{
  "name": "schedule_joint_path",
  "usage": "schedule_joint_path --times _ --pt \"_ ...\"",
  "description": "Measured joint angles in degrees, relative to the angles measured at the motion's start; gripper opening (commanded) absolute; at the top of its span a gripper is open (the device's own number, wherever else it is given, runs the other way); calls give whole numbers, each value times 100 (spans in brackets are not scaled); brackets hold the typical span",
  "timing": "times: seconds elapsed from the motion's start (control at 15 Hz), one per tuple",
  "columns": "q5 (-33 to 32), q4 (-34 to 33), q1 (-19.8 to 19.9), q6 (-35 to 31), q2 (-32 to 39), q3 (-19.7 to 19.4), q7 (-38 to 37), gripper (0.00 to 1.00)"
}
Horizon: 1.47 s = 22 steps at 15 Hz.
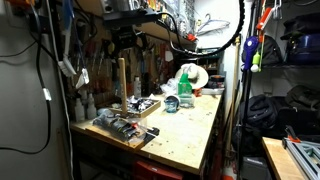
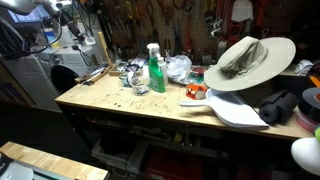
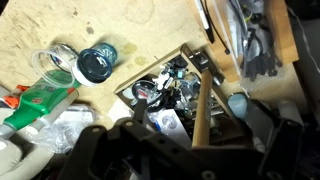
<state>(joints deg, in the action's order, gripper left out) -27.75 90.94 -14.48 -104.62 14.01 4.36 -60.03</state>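
The wooden box (image 3: 152, 70), full of small parts in metal and dark plastic, lies directly under the pincer (image 3: 180, 132), near one end of the worktop (image 1: 190, 135). The pincer hangs above the box and does not touch it. In the wrist view its two dark fingers (image 3: 98, 150) stand wide apart at the lower edge of the picture, rather blurred, and nothing is held between them. The upright wooden handle of a hammer rises at the edge of the box and appears between the fingers in that view; in an exterior view it stands just below the pincer. Just beside the box, on the bare wood, lie a blue see-through jar (image 3: 97, 63) and a clear jar (image 3: 58, 60), very close together; I cannot tell if they touch. A green spray bottle (image 2: 155, 68) stands near them. Farther along the worktop a wide hat (image 2: 247, 58) rests over a white dustpan (image 2: 238, 110), well apart from the box. On the opposite side of the box lies a dark tool (image 3: 255, 40)
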Motion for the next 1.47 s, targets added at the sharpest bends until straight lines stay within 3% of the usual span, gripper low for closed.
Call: schedule_joint_path --times 0.33,0.93,1.27,1.47 --pt "396 945 321 -16 -897 -6 1433 100" --pt "1234 3028 1102 -845 -2863 -349 3815 100" --pt "1999 3637 1340 -1087 -3465 -798 5299 100" --pt "2069 3751 1370 -1129 -3568 -867 5479 100"
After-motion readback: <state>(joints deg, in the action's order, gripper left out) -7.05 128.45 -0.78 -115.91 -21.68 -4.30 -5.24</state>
